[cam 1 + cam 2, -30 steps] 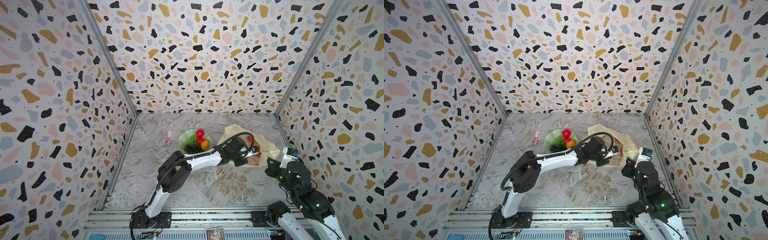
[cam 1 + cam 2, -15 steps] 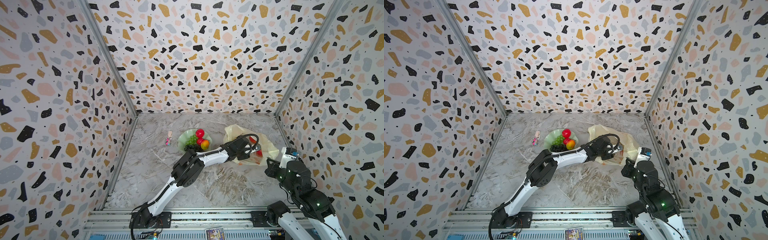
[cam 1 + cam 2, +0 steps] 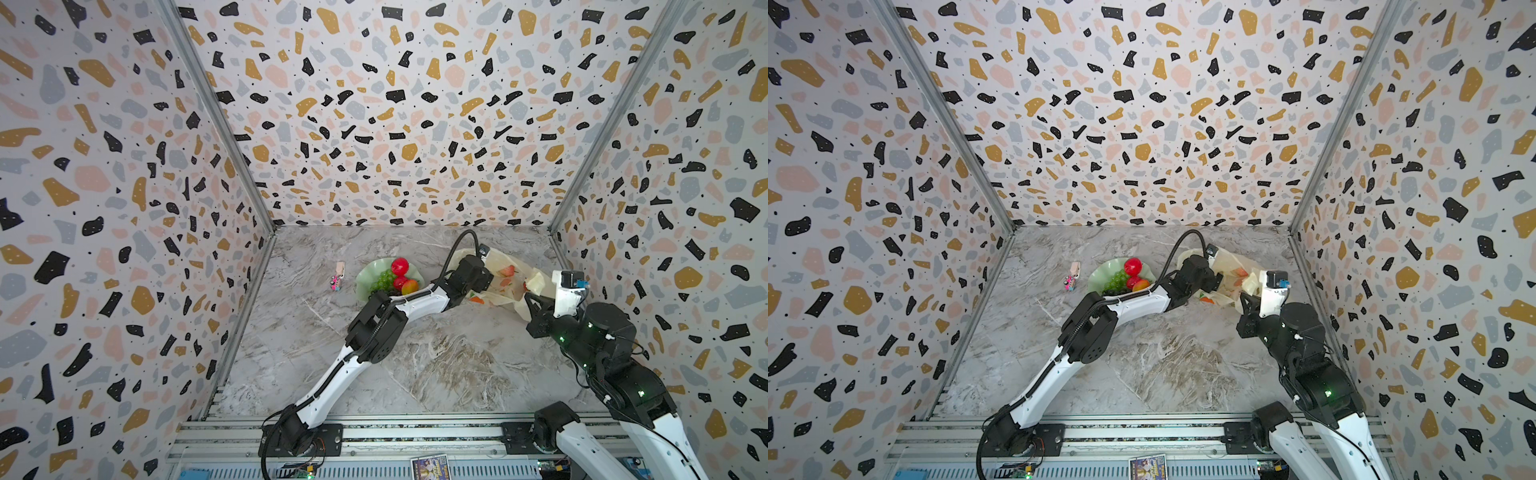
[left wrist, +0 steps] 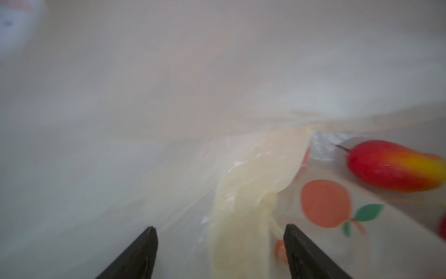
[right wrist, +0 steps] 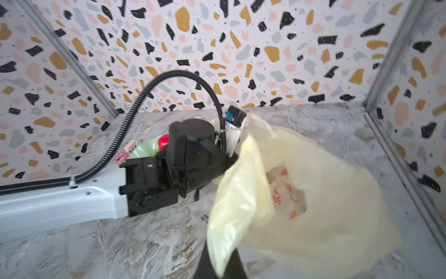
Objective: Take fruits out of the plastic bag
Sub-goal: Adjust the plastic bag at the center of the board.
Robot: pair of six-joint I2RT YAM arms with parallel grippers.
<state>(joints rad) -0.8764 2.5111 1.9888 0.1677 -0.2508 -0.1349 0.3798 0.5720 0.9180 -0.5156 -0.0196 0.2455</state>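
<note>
Marble tabletop (image 3: 415, 365), terrazzo walls (image 3: 374, 104). Plastic bag (image 3: 513, 291) at 1 o'clock, plate (image 3: 368, 276) with fruits (image 3: 400, 266) at 12. Left end effector (image 4: 220, 227) inside bag, jaws apart, red-yellow fruit (image 4: 395, 166) ahead. Right end effector (image 5: 223, 262) clamped on bag edge.

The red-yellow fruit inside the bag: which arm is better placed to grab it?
Left. The left gripper is inside the bag, jaws open, with the fruit just ahead, off to one side. The right gripper is shut on the bag's edge, holding it up.
</note>
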